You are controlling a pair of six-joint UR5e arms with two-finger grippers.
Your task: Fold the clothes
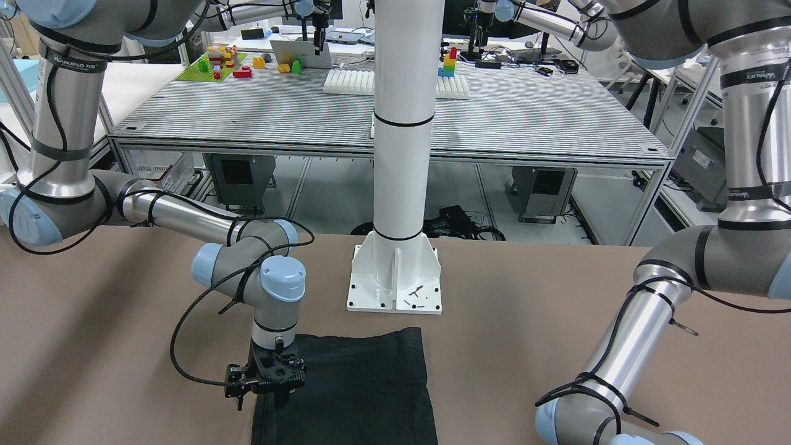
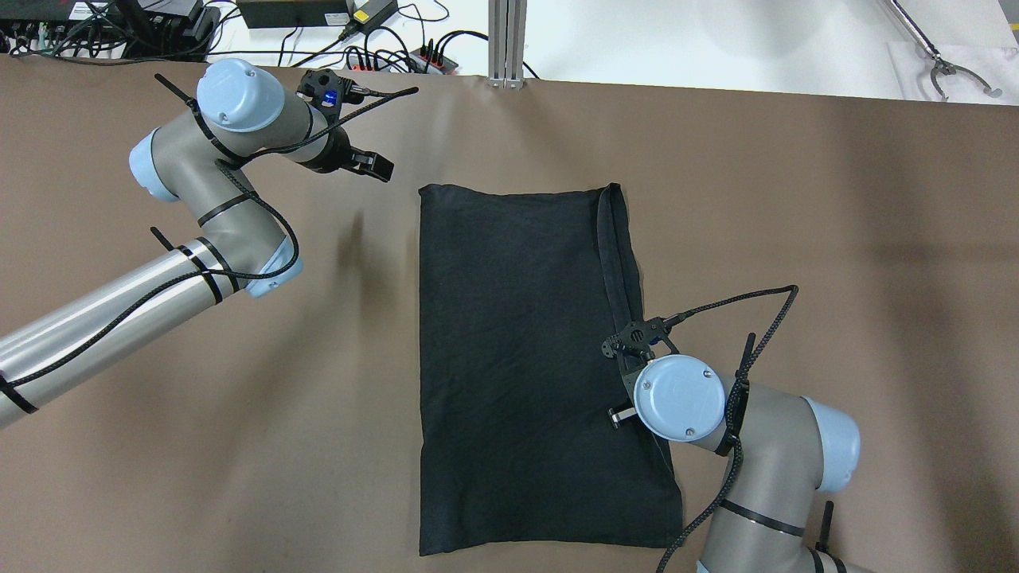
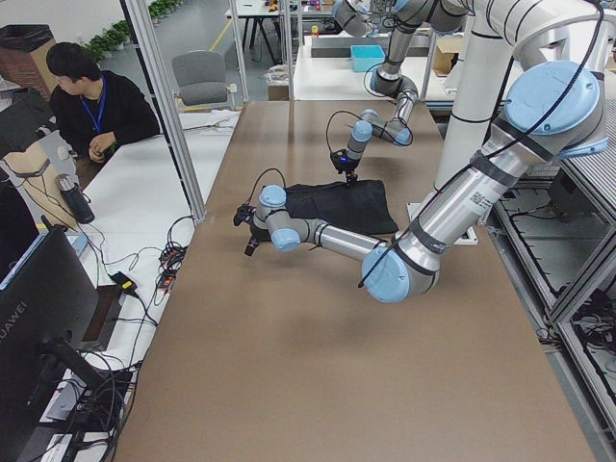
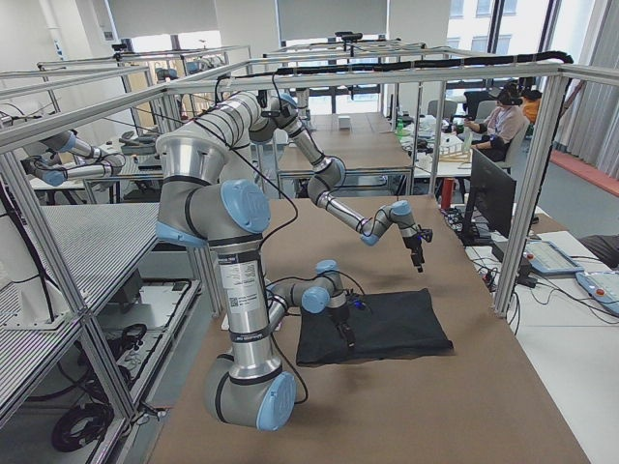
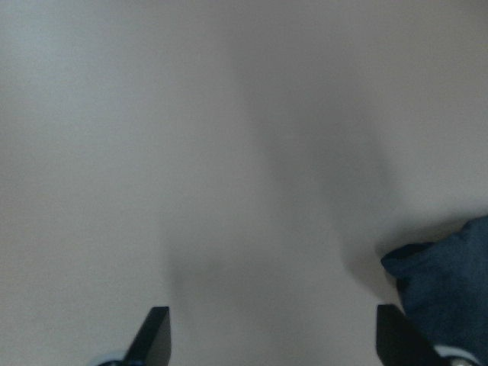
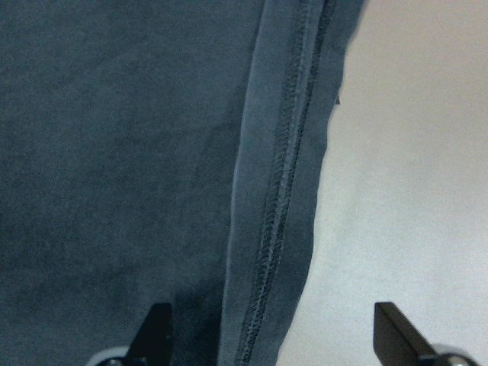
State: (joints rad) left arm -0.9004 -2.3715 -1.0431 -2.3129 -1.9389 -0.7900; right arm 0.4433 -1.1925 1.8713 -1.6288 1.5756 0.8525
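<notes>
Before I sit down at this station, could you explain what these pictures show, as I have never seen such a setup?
Two robot arms work at a brown table. One picture looks down from above the table, one faces the robot across the table, two look along it from the ends, and two come from cameras on the wrists. A black cloth lies flat on the table. The right gripper hangs over the cloth's hemmed edge, fingers open. The left gripper is over bare table beside a corner of the cloth, fingers open too. Nothing is held.
</notes>
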